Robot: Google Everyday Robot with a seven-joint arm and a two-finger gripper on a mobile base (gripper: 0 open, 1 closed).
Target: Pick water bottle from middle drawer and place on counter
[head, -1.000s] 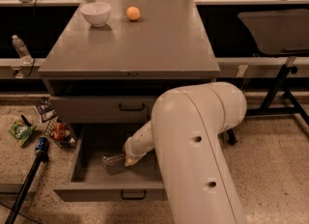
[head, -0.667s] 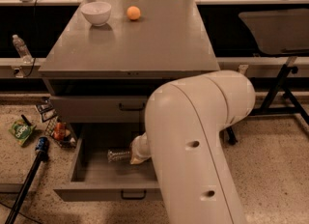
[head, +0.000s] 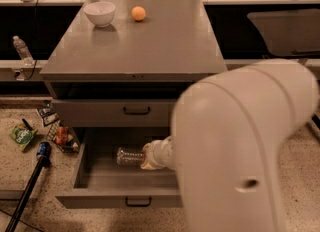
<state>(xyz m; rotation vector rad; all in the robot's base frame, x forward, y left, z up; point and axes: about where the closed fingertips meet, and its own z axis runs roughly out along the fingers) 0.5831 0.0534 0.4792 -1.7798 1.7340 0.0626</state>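
Observation:
The water bottle (head: 129, 156) is clear and ribbed and lies level over the inside of the open middle drawer (head: 95, 198), the lowest one of the grey cabinet. My gripper (head: 145, 157) is at the bottle's right end, shut on it; the big white arm (head: 240, 151) hides most of the gripper and the drawer's right part. The bottle's cap end is hidden. The counter (head: 160, 46) is the grey cabinet top above.
A white bowl (head: 99, 13) and an orange (head: 138, 13) sit at the counter's back left. The closed drawer front (head: 137, 111) is just above the open drawer. Another clear bottle (head: 21, 49) stands on a left ledge. Snack packets (head: 22, 136) and a blue-handled pole (head: 42, 154) lie on the floor at left.
The arm has swung right and closer to the camera. The bottle has shifted slightly right and up with the gripper inside the drawer.

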